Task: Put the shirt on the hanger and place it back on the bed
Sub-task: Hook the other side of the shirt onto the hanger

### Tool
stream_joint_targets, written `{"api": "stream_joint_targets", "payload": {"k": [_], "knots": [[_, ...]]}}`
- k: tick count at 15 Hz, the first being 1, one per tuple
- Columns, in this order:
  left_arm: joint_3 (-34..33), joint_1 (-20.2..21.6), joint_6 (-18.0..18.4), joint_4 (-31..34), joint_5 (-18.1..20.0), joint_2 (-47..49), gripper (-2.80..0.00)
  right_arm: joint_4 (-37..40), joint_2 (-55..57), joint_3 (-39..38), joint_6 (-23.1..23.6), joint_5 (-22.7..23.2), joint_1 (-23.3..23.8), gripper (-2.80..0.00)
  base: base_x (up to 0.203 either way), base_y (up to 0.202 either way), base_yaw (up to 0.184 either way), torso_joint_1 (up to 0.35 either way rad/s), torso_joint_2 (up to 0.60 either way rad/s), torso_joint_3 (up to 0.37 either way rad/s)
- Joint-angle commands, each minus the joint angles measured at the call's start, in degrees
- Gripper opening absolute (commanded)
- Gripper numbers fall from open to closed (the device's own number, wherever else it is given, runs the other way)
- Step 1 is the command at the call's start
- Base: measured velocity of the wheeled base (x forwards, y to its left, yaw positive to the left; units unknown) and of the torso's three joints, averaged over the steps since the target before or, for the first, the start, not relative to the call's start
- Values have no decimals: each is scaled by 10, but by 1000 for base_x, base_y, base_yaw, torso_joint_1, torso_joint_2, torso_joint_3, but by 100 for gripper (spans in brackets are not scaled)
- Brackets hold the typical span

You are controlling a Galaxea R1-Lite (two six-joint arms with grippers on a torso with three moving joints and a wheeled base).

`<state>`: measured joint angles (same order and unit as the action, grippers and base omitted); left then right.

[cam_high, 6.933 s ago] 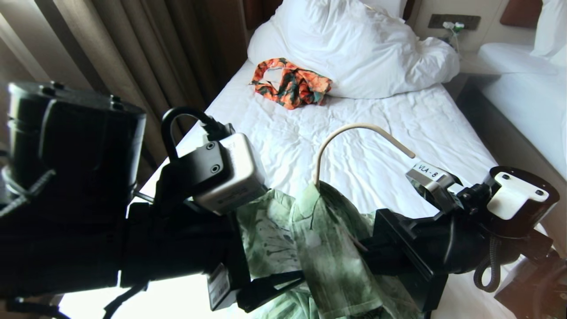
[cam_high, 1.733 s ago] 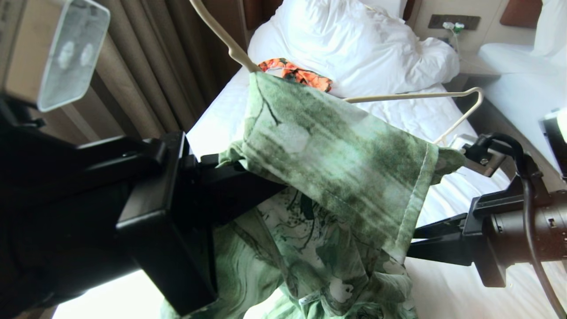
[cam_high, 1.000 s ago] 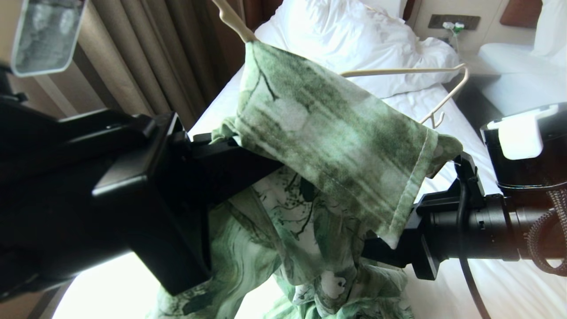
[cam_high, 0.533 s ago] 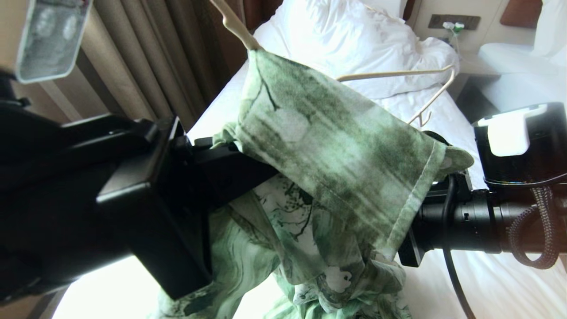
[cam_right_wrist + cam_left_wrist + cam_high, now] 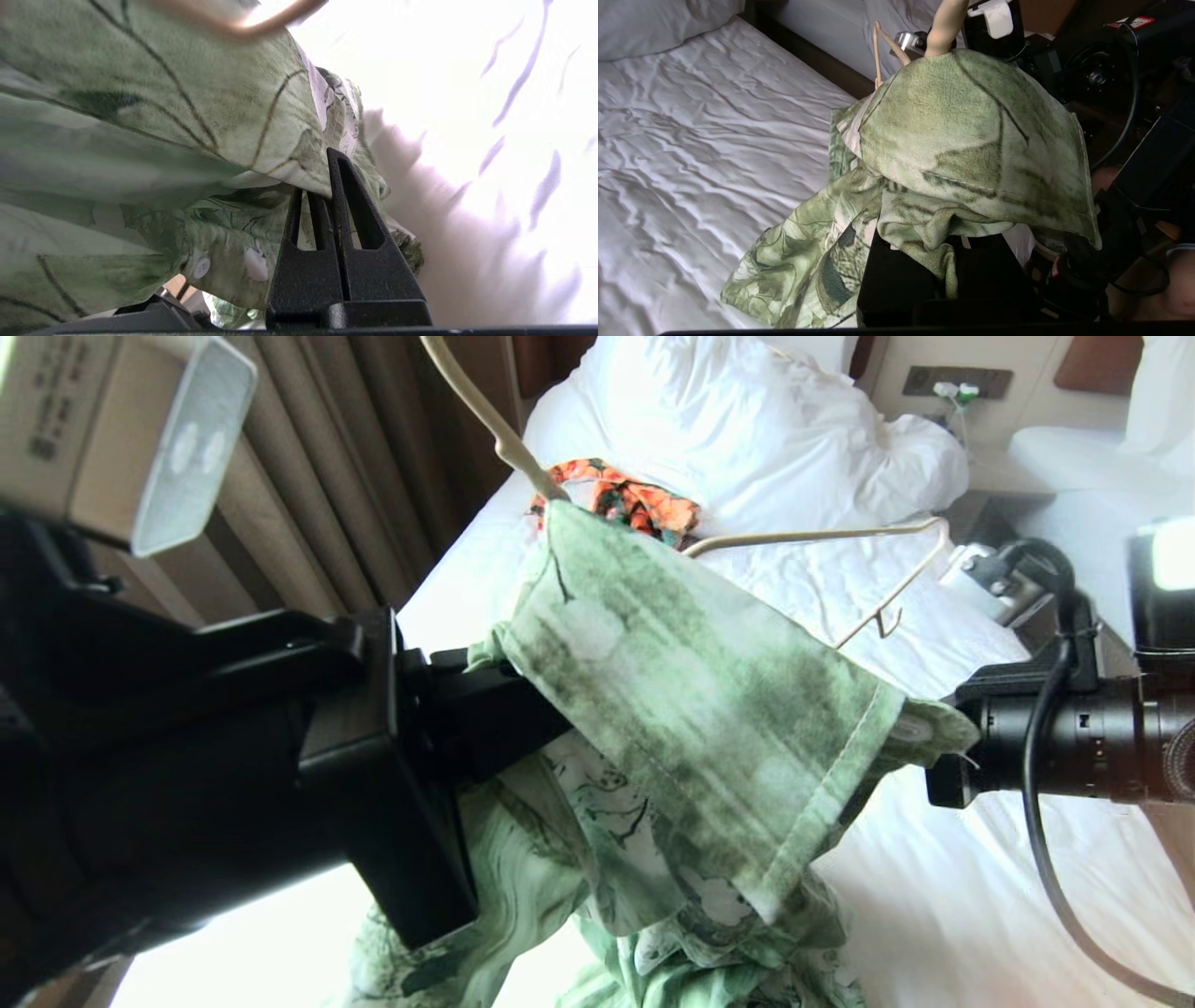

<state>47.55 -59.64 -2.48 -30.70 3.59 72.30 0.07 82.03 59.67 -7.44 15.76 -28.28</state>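
Nearest the head camera, the left gripper [image 5: 485, 719] reached in under the shirt [image 5: 691, 728], its tips hidden by the cloth. It was closed, and it looked to be holding the hanger [image 5: 812, 535] through the fabric, though the contact itself could not be seen. The shirt hung in the air over the near end of the bed [image 5: 840, 644], 1 side draped over 1 arm of the hanger and the rest sagging in folds toward the sheet.

On the other side, the right gripper [image 5: 334, 191] had its 2 fingers pressed together on a fold of the shirt's edge, close to the buttons, as its wrist view showed.

Further back, the second arm of the hanger stuck out bare, its notch hook hanging free over the sheet. Beyond lay an orange-and-teal garment [image 5: 625, 504] against the bunched duvet [image 5: 747, 429].

By my reading the job was roughly half done: 1 shoulder seemed on, the other still had to be pulled over the bare arm, and then the hung shirt had to be laid on the bed.
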Motion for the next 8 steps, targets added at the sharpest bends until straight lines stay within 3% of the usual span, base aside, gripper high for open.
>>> {"api": "stream_joint_targets", "payload": {"k": [1,8], "knots": [[-2,0,-11,-3,-1,2,-280,0,-14,2,0,13,29,-280,0,0,0,0,0,0],[17,8,-22,-4,-23,13,-280,0,-29,7,0,72,108,-280,0,0,0,0,0,0]]}}
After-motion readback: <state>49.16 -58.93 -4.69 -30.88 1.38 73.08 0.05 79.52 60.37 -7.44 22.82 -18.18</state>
